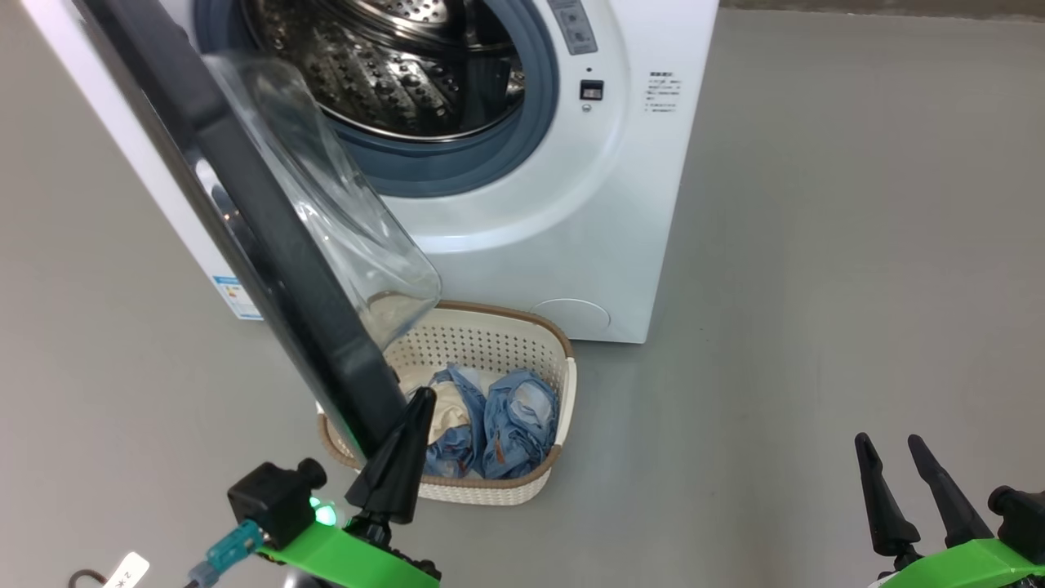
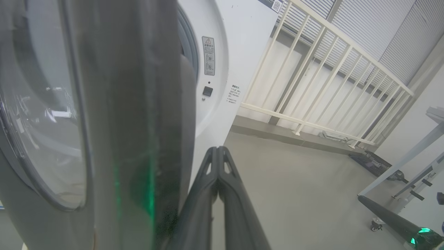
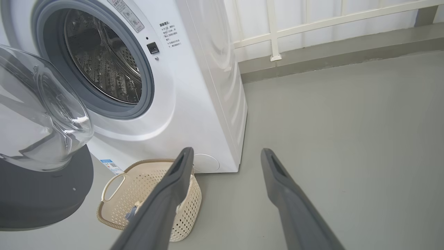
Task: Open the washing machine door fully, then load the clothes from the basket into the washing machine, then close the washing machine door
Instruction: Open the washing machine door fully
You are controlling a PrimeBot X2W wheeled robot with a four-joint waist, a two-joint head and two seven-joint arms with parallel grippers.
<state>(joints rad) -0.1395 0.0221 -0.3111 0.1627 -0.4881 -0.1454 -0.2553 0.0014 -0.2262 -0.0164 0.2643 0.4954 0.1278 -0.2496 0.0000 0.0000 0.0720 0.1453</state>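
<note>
door point(image 1: 269, 237): part-open, glass bowl overhangs basket point(image 1: 565, 359)
left gripper point(image 1: 423, 402): fingers pressed together at door edge, holding nothing; may slip off the glossy rim
clothes point(image 1: 510, 425): in basket, before washing machine point(image 1: 571, 212); door may block reach
right gripper point(image 1: 888, 445): spread, empty

One big white boxy front-loading washing machine point(image 1: 571, 245) is counted, with one round glossy black door point(image 1: 269, 245) bearing one clear glass bowl window point(image 1: 343, 212). One small cream-white perforated plastic basket point(image 1: 490, 343) is seen. In it, two light blue garments point(image 1: 518, 425) and one cream-white piece point(image 1: 445, 416) are made out. One white railing point(image 3: 272, 31) is noted.
</note>
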